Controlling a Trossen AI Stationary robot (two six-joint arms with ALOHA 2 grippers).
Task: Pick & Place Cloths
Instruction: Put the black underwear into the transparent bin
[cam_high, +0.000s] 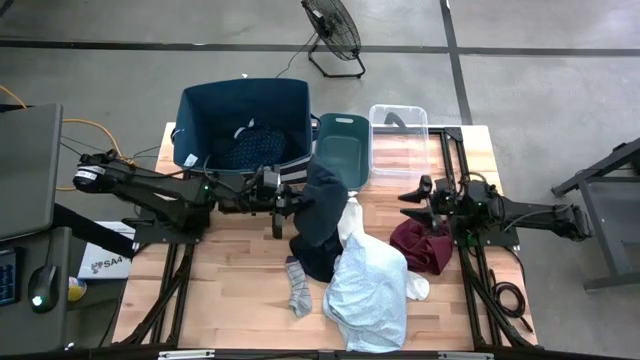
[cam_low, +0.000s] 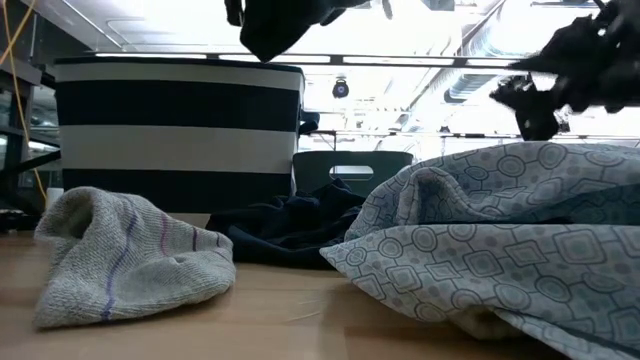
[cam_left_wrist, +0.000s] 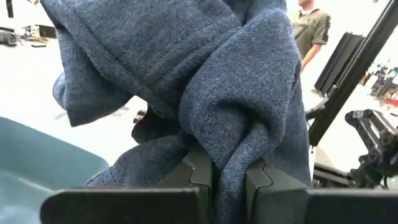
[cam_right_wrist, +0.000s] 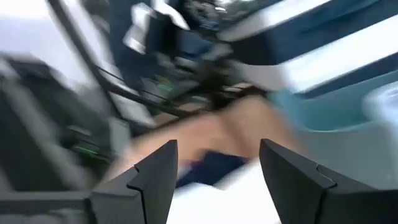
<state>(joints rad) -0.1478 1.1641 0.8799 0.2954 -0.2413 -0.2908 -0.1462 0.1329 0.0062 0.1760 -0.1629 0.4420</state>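
Left claw (cam_high: 283, 203) is clamped on a dark blue garment (cam_high: 318, 215), fabric bunched between the fingers (cam_left_wrist: 200, 171) in the left wrist view. The garment is held up off the table (cam_high: 240, 280), hanging clear of the pile below the claw. The big blue bin (cam_high: 243, 122) sits just behind the claw, with a navy dotted cloth (cam_high: 250, 148) inside. Right claw (cam_high: 414, 192) is held with fingers (cam_right_wrist: 155, 177) apart, nothing gripped. The maroon cloth (cam_high: 420, 245) lies just below it, with the pale shirt (cam_high: 366, 288) and grey sock (cam_high: 299, 288) farther toward the table's front edge.
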